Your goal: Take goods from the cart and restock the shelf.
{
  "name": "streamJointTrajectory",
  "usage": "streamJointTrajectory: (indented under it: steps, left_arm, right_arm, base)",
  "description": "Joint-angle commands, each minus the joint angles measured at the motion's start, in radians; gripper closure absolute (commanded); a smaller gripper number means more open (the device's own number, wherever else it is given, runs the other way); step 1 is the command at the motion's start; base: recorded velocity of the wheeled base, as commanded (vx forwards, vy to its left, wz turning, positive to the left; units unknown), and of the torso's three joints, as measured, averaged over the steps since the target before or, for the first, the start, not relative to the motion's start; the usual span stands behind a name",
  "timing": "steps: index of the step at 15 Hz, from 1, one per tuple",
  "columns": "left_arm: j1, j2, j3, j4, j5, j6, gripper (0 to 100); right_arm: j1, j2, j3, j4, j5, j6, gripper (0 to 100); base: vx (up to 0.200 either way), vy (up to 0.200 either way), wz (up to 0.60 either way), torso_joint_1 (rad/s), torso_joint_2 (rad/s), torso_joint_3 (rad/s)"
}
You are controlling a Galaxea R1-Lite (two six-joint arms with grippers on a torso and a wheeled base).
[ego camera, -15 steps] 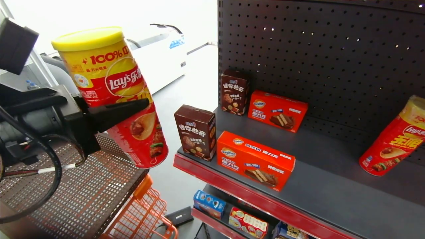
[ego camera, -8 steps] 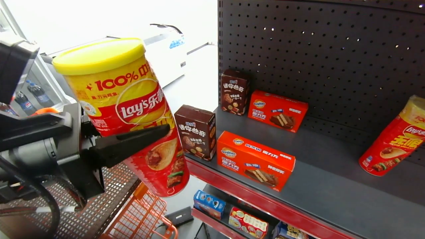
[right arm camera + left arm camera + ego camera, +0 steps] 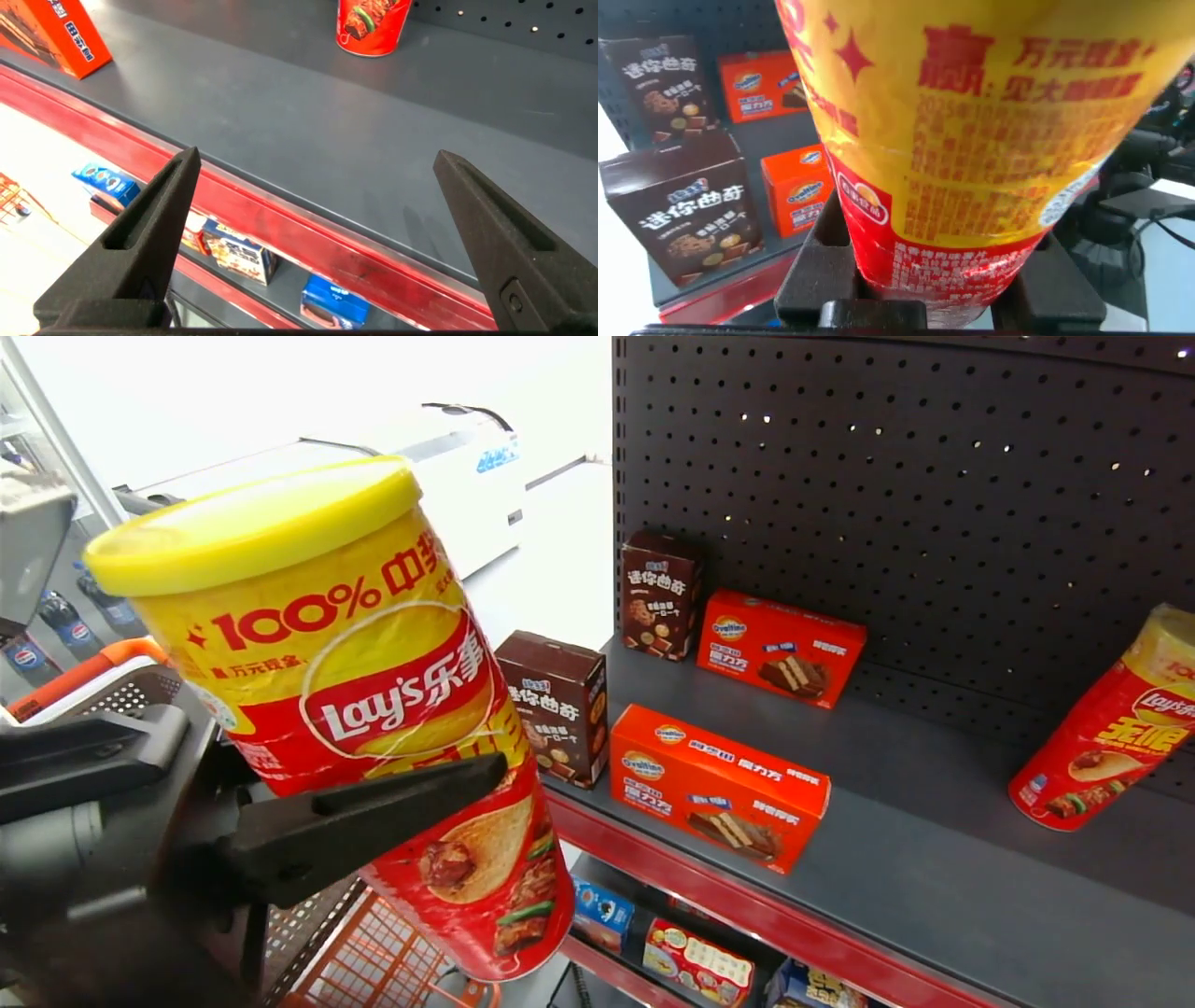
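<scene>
Left hand [image 3: 373,761] grips chip can [image 3: 327,644] near brown box [image 3: 560,705], orange box [image 3: 719,784]; right hand [image 3: 316,159] wide over shelf [image 3: 280,103].

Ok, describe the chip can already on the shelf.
Look at the dark shelf with the pegboard back. Toward its right end, apart from the boxes, is a red-and-yellow chip can. It is the only cylinder there; the rest are boxes.

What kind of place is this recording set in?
Probably a shop aisle, or a mock-up: a pegboard-backed shelf stocked with boxed snacks, an orange wire cart below the held chip canister, and a white chest freezer behind.
</scene>
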Motion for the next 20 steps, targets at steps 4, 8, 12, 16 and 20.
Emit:
streamJointTrajectory:
  steps: [4,8,12,16,20]
  left_arm:
    - [-0.010,0.002,0.005,-0.022,-0.003,0.000,100]
    - [-0.010,0.002,0.003,-0.022,-0.003,0.000,100]
    - [-0.010,0.001,0.006,-0.022,-0.003,0.000,100]
    - [-0.008,0.001,0.011,-0.021,-0.001,0.000,100]
    - [-0.007,-0.008,0.037,-0.021,-0.001,0.000,100]
  right_arm:
    - [-0.001,0.000,0.000,-0.001,0.000,0.000,0]
    - [0.000,0.000,0.000,-0.001,0.000,0.000,0]
    - [0.000,0.000,0.000,-0.001,0.000,0.000,0]
    - [0.000,0.000,0.000,-0.001,0.000,0.000,0]
    - [-0.001,0.000,0.000,-0.001,0.000,0.000,0]
  base:
    - [0.000,0.000,-0.60,0.000,0.00,0.006]
    - [0.000,0.000,-0.60,0.006,0.00,0.002]
    - [0.000,0.000,-0.60,0.004,0.00,0.004]
    - [0.000,0.000,0.00,0.000,0.00,0.000]
    - [0.000,0.000,0.00,0.000,0.00,0.000]
